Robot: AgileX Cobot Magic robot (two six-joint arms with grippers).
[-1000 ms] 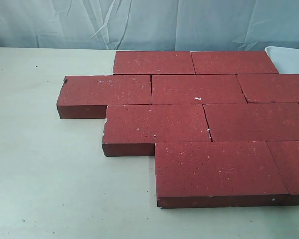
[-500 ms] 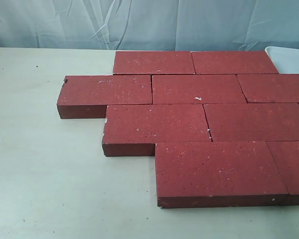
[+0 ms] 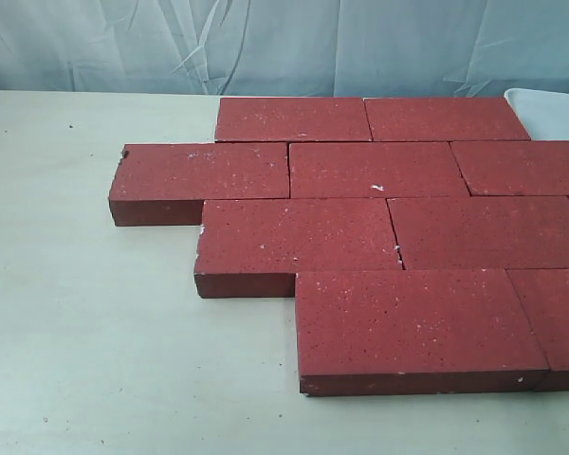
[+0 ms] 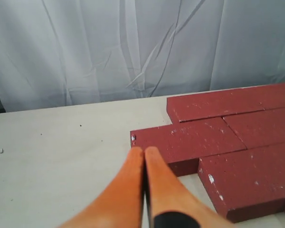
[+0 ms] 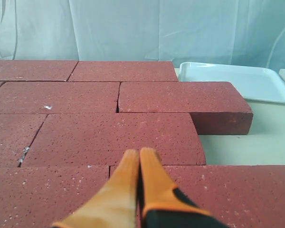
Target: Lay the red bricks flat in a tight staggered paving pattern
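Note:
The red bricks (image 3: pixel 379 218) lie flat in four staggered rows on the pale table (image 3: pixel 85 322), edges touching with thin joints. The same bricks (image 4: pixel 237 137) fill the right side of the left wrist view. They spread under the right wrist camera too, as red bricks (image 5: pixel 114 123). My left gripper (image 4: pixel 144 151) is shut and empty, its orange tips by the outer corner of the second row's end brick (image 4: pixel 185 142). My right gripper (image 5: pixel 139 153) is shut and empty, hovering over the bricks. Neither gripper appears in the exterior view.
A white tray (image 5: pixel 235 80) sits beside the far right end of the bricks, also showing as a white tray (image 3: pixel 550 112) at the exterior view's right edge. A pale blue curtain (image 3: pixel 284 43) hangs behind the table.

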